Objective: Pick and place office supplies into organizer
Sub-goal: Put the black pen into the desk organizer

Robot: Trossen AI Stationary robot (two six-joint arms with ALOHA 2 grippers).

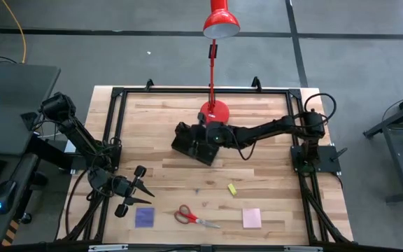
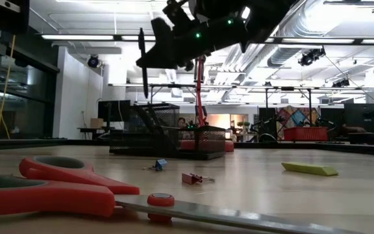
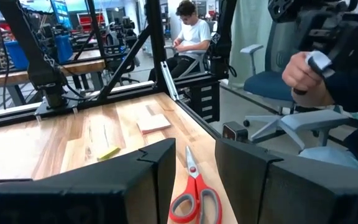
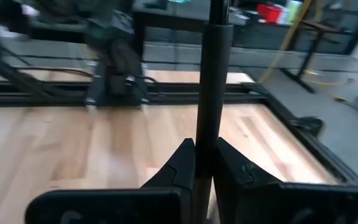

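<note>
Two binder clips [image 2: 174, 171] lie before organizer [image 2: 167, 133].

Dark jointed arms [image 1: 271, 128] — black cables

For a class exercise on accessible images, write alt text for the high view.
Seen from above, the right tool holds a pen over the black organizer on a wooden table, beside a red lamp. The left tool waits open near the front, by a purple pad, scissors, pink pad and yellow block.
</note>
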